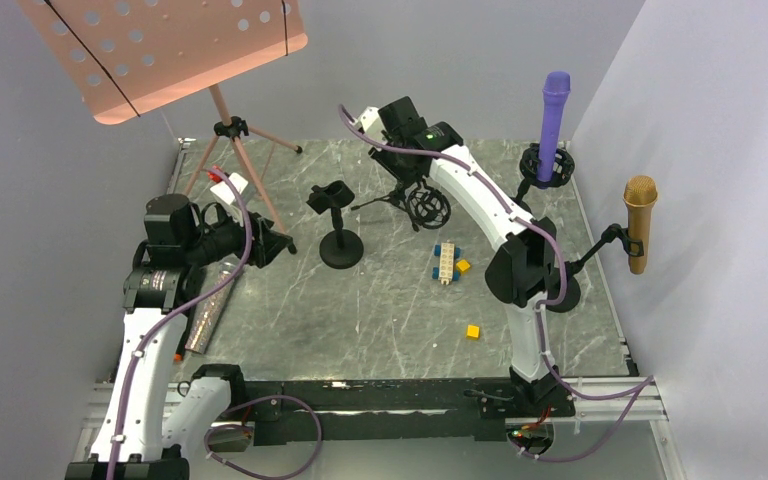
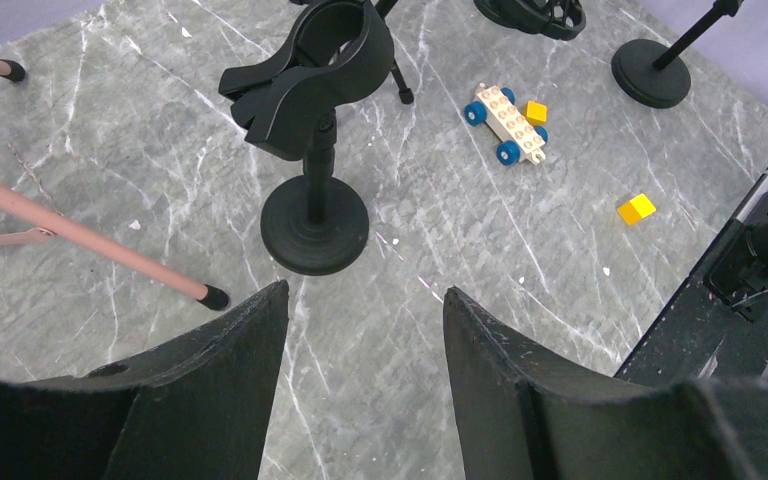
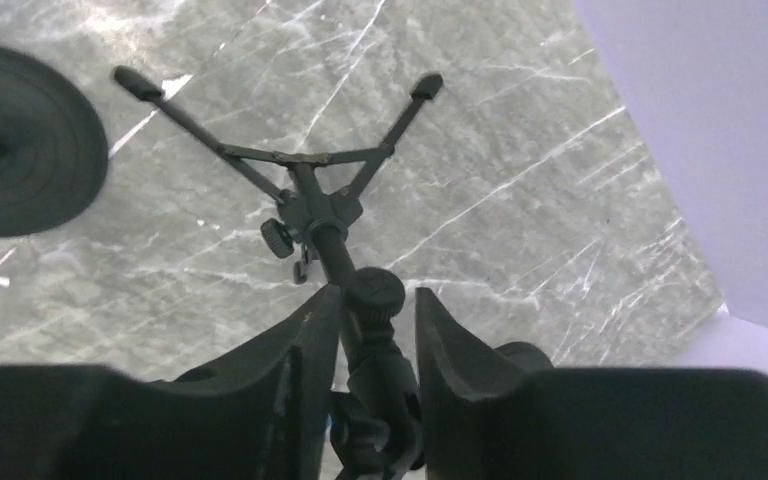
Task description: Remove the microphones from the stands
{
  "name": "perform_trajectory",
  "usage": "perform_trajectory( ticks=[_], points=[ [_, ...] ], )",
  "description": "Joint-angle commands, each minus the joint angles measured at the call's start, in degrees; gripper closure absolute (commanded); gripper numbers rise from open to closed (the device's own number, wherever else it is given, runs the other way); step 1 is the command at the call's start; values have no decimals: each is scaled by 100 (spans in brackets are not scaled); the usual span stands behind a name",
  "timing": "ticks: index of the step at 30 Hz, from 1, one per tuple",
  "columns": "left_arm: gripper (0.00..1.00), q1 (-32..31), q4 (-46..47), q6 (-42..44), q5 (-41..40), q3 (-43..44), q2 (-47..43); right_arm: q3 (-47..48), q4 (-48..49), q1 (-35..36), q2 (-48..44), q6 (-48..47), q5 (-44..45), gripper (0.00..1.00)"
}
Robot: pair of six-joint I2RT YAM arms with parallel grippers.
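Note:
A purple microphone (image 1: 554,110) stands upright in a black ring mount (image 1: 548,168) at the back right. A gold microphone (image 1: 640,215) hangs head-up in a boom stand's clip (image 1: 605,240) by the right wall. My right gripper (image 1: 412,165) (image 3: 377,292) reaches down at the back centre. Its jaws are part open around the neck and knob of a black tripod stand (image 1: 425,205) (image 3: 300,170), which carries no microphone. My left gripper (image 1: 275,245) (image 2: 366,290) hovers open and holds nothing. It points at an empty black clip stand (image 1: 338,215) (image 2: 312,150).
A pink music stand (image 1: 160,50) rises at the back left, its legs (image 2: 80,235) running across the marble. A toy brick car (image 1: 447,262) (image 2: 507,120) and a yellow block (image 1: 472,331) (image 2: 637,208) lie mid-table. A silvery strip (image 1: 205,310) lies beside the left arm.

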Motion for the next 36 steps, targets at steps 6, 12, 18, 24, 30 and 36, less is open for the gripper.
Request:
perform_trajectory(
  ticks=[6,12,18,24,30,36],
  points=[
    [37,71,228,-161,186,-13,-95,531,421,58,219,-427,481,29],
    [36,81,216,-179,205,20,-75,836,498,58,195,-238,239,22],
    [37,80,201,-185,292,110,-44,1281,435,49,-58,15,-366,19],
    [37,80,226,-38,599,311,132,209,1354,-54,-1661,327,-1004,0],
    [36,-265,-91,656,805,1099,667,-345,1878,-691,-2854,589,-1091,0],
    [36,-912,-362,1262,788,1854,1256,-608,1803,-1392,-3466,442,-465,0]
  ],
)
